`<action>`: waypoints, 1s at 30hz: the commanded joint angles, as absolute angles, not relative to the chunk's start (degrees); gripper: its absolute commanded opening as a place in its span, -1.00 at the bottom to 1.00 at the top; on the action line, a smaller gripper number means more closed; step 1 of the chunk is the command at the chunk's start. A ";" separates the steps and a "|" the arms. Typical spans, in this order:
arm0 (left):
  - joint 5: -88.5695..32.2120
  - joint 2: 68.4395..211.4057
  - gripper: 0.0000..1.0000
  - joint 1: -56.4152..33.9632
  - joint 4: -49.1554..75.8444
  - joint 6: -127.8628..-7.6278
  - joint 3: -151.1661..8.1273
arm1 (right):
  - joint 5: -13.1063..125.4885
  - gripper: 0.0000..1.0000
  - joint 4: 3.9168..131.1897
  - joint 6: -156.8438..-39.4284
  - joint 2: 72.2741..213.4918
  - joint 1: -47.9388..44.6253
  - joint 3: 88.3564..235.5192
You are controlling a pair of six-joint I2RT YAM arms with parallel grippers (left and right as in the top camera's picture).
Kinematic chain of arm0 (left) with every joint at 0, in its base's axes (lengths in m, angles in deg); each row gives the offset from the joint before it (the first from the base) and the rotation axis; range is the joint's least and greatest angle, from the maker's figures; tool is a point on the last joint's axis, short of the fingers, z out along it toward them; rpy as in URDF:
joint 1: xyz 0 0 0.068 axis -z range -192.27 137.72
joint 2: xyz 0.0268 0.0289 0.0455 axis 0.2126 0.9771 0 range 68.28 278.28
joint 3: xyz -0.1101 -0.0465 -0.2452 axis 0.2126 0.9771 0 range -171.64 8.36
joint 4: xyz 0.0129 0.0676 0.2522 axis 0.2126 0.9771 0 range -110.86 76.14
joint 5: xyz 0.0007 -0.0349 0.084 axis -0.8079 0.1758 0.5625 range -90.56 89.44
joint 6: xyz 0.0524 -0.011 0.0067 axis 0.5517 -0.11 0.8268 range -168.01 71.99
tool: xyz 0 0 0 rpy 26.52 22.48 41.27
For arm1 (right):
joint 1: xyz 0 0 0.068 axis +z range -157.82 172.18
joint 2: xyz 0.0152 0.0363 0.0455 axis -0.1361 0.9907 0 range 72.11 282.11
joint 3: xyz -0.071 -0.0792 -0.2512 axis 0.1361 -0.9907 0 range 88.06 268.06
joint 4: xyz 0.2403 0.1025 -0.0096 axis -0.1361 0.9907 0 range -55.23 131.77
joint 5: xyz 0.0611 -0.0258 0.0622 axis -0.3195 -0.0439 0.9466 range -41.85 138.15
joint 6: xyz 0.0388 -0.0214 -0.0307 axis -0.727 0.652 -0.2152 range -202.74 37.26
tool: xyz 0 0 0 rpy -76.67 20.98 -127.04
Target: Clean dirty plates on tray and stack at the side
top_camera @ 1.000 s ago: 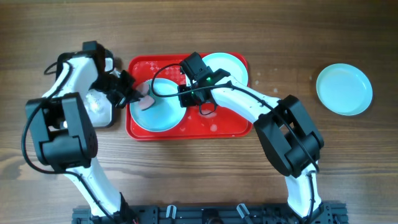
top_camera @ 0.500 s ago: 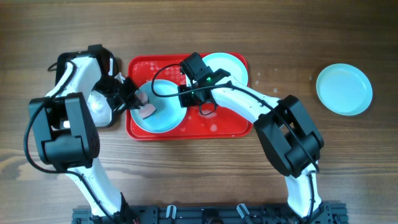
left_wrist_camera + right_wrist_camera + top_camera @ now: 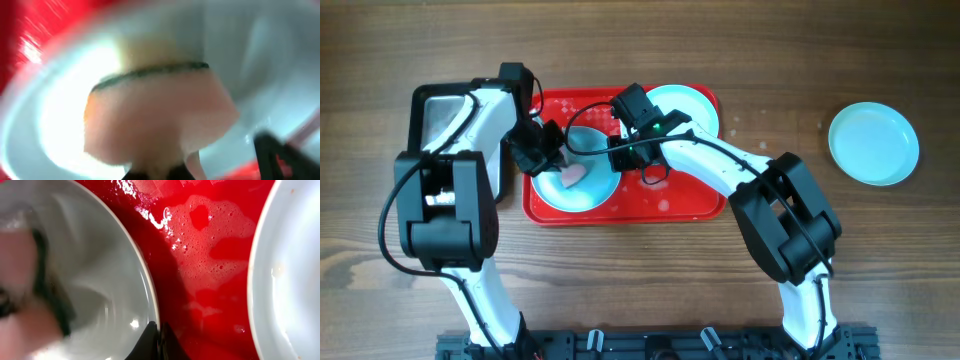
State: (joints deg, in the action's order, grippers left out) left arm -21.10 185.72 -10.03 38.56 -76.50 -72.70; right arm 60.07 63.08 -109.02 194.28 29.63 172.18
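Wooden table (image 3: pixel 720 280), red tray (image 3: pixel 670 205) lengthwise left-right, plates (image 3: pixel 695 105) flat, rims up.

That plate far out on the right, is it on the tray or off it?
Off it. The plate lies flat on the wooden table, well clear of the red tray.

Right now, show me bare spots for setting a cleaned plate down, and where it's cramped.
Free: bare wood between the tray and the side plate, and in front of the tray between the arms. Crowded: the tray, holding front plate, rear plate, left gripper with sponge, right gripper on the front plate's rim.
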 commanded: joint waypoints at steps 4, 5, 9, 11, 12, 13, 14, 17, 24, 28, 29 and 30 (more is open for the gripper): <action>-32.00 186.36 -0.92 -10.14 43.67 -61.22 -78.67 | 60.84 -0.91 63.06 -108.19 195.55 29.87 172.96; -32.00 186.36 -0.92 -10.17 43.71 -61.24 -79.48 | 60.81 -0.91 63.06 -108.15 195.55 29.87 172.96; -27.63 185.35 -0.92 -10.52 47.87 -62.23 -86.54 | 60.86 -0.92 62.91 -108.19 195.55 29.87 172.96; -23.76 183.78 -0.92 -11.39 51.63 -64.37 -89.68 | 61.47 -0.91 62.86 -108.21 195.55 29.81 172.96; -22.23 182.71 -0.92 -12.13 52.85 -65.44 -90.69 | 61.97 -0.91 62.84 -108.21 195.55 29.81 172.96; -20.92 181.05 -0.92 -13.34 53.88 -66.42 -91.43 | 62.41 -0.91 62.86 -108.21 195.55 29.81 172.96; -20.59 179.30 -0.92 -14.60 54.25 -66.73 -91.52 | 63.09 -0.91 62.89 -108.21 195.55 29.81 172.96; -19.96 174.97 -0.92 -19.28 55.78 -66.64 -91.52 | 65.21 -0.69 63.08 -108.82 195.55 29.83 172.94; -18.67 174.45 -0.92 -21.75 58.32 -66.23 -91.47 | 65.32 -0.39 63.85 -114.18 195.55 30.70 170.67; -18.69 174.45 -0.92 -21.73 58.53 -66.25 -91.41 | 65.23 -0.74 61.73 -115.60 195.55 31.34 169.73; -18.69 174.45 -0.92 -21.44 58.66 -66.25 -91.39 | 64.81 -0.91 61.77 -116.19 195.55 31.34 169.73; -18.69 174.45 -0.92 -21.07 58.71 -66.25 -91.39 | 64.66 -0.91 61.75 -116.32 195.55 31.34 169.73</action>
State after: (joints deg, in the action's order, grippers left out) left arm -19.22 174.88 -21.88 58.47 -65.92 -90.93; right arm 64.38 61.99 -114.64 194.28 30.92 170.52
